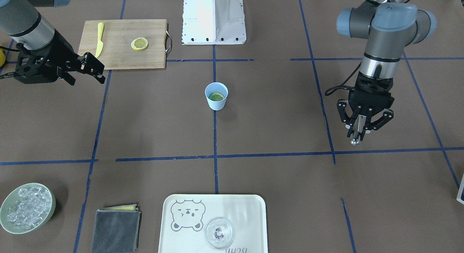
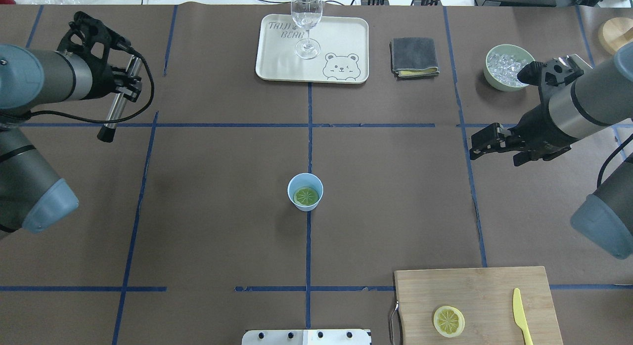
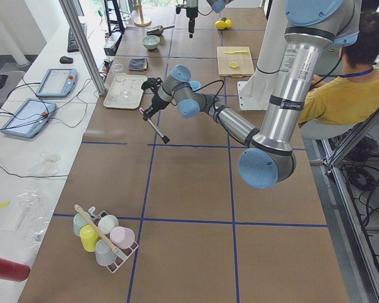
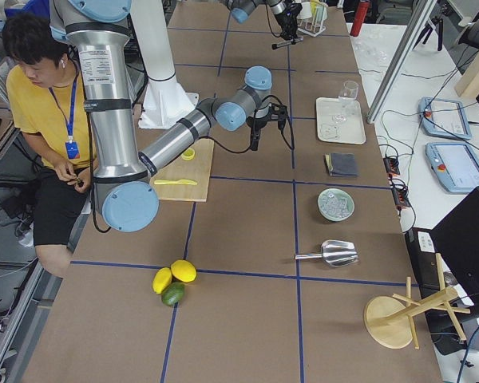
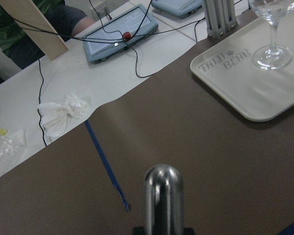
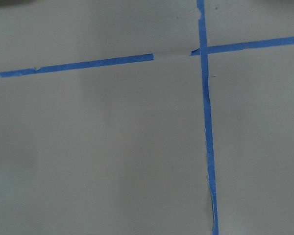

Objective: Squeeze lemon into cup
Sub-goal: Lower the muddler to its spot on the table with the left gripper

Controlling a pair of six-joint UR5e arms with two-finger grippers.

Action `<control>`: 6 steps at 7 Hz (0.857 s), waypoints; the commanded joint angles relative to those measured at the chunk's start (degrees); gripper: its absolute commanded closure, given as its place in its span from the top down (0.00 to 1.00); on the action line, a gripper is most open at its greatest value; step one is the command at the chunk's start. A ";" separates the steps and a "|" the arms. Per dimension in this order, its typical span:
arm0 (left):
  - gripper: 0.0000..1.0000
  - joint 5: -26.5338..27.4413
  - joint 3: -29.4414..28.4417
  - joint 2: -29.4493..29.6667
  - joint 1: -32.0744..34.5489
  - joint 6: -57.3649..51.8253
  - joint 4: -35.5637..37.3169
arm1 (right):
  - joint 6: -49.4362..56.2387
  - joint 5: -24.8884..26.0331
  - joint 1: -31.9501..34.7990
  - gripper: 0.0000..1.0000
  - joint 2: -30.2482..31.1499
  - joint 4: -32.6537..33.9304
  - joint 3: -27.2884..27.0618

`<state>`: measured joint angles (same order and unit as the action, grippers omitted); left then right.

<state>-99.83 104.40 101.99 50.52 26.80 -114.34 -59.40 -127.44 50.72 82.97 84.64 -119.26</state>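
The light-blue cup [image 1: 216, 105] stands at the table's middle on the blue tape line, also in the overhead view [image 2: 295, 181]. The round lemon piece [image 1: 216, 97] lies inside it, cut face up [image 2: 306, 196]. My left gripper [image 1: 357, 131] hangs well to the side of the cup, shut on a metal rod [image 2: 117, 103] whose rounded end fills the left wrist view [image 5: 162, 196]. My right gripper [image 1: 93, 69] is open and empty, near the cutting board's corner, above the table [image 2: 483, 141].
A wooden cutting board [image 1: 119, 53] carries a flat lemon slice [image 1: 139, 44] and a yellow knife [image 1: 99, 41]. A tray [image 1: 246, 209] holds a clear glass [image 1: 218, 233]. A folded grey cloth [image 1: 116, 229] and a green bowl [image 1: 53, 206] of ice sit nearby.
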 commanded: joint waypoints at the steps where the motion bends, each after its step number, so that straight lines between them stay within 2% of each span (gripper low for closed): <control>1: 0.00 -12.42 -4.60 -6.26 2.72 4.89 1.57 | 0.07 0.17 0.00 1.00 0.00 0.00 0.25; 2: 0.00 -17.36 -6.47 -6.80 4.22 5.45 2.88 | 0.07 0.17 0.00 1.00 0.00 0.00 0.25; 3: 0.00 -18.20 -6.75 -7.24 5.54 5.45 8.11 | 0.07 0.09 0.00 1.00 0.00 0.00 0.08; 4: 0.00 -22.03 -7.01 -7.24 6.86 5.80 12.08 | -0.01 -0.09 0.00 1.00 0.00 0.00 -0.18; 6: 0.00 -23.04 -11.20 -6.54 6.69 8.07 12.47 | 0.16 0.09 0.34 1.00 0.43 0.17 0.60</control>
<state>-121.89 95.89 94.99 57.12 33.45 -102.64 -59.37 -127.32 50.79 83.08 84.68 -119.15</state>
